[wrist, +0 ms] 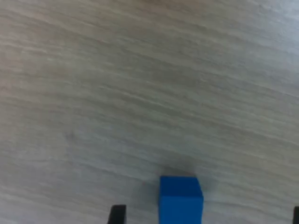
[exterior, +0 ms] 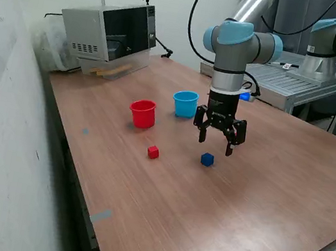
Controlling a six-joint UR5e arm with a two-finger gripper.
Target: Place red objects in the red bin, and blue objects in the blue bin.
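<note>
A small dark blue cube (exterior: 207, 160) lies on the wooden table, and it also shows in the wrist view (wrist: 181, 199) between the two fingertips. A small red cube (exterior: 153, 152) lies to the exterior view's left of it. The red cup (exterior: 143, 113) and the light blue cup (exterior: 185, 103) stand upright behind the cubes. My gripper (exterior: 216, 142) hangs open and empty a little above the table, just behind and above the blue cube. Only one red and one blue cube show; whether others are in the cups is hidden.
A microwave (exterior: 109, 34) stands at the table's back on the exterior view's left. A second arm's base (exterior: 323, 58) sits on a metal bench behind. The table edge (exterior: 80, 214) runs along the exterior view's left, next to a wall.
</note>
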